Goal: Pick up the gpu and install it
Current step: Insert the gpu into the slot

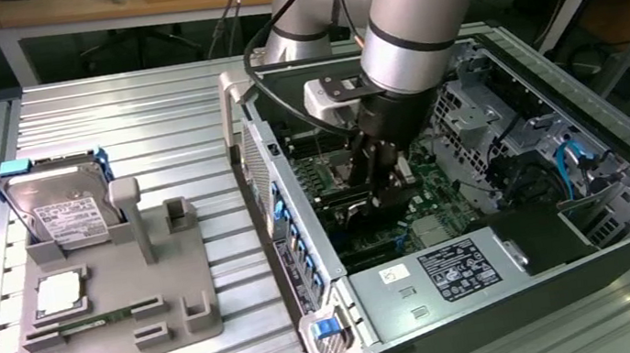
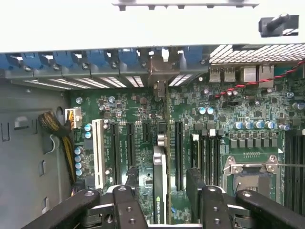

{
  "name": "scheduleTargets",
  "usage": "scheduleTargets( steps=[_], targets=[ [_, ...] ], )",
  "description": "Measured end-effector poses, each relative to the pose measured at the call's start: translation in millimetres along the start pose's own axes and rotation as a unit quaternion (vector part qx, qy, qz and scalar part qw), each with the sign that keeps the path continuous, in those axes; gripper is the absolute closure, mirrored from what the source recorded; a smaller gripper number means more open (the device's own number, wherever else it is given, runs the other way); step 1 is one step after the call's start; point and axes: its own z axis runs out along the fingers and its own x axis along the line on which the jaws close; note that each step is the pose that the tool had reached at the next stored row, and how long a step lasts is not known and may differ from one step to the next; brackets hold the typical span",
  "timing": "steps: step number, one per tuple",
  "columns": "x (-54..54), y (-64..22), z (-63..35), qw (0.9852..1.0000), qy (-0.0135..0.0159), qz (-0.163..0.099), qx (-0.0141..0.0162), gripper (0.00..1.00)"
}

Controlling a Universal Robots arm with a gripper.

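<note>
While the claw (image 2: 159, 191) is standing spread inside the open computer case (image 1: 617, 217), with a black finger on each side of the gpu (image 2: 160, 181) and a visible gap to either face, I am reading the card as released rather than pinched. It is sitting edge-on in the lower middle of the wrist view, a thin dark strip running up along a motherboard slot (image 2: 162, 138) toward its silver bracket (image 2: 159, 71) at the case's rear wall.

My worry is seating: I cannot tell whether the edge connector is fully down, and a card left tilted could be rocking loose. Any sideways drift of the arm could also be dragging a finger against the thin board or the neighbouring slots, which are long, narrow plastic ridges.

Surfaces here are busy: glossy green motherboard (image 2: 133, 119) dotted with round metal capacitors, blue plastic clips (image 2: 95, 59) along the perforated grey rear panel. At the exterior view's left, a ribbed metal bench (image 1: 109, 113) is carrying a matte grey holder (image 1: 122, 296).
</note>
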Motion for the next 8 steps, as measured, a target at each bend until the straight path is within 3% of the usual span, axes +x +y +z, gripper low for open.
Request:
scheduleTargets(
  steps=[4, 7, 8],
  targets=[
    [0.0, 0.0, -0.1, 1.0, 0.0001, 0.0, 0.0, 0.49],
    [0.0, 0.0, -0.1, 1.0, 0.0001, 0.0, 0.0, 0.68],
    [0.0, 0.0, -0.1, 1.0, 0.0001, 0.0, 0.0, 0.68]
  ],
)
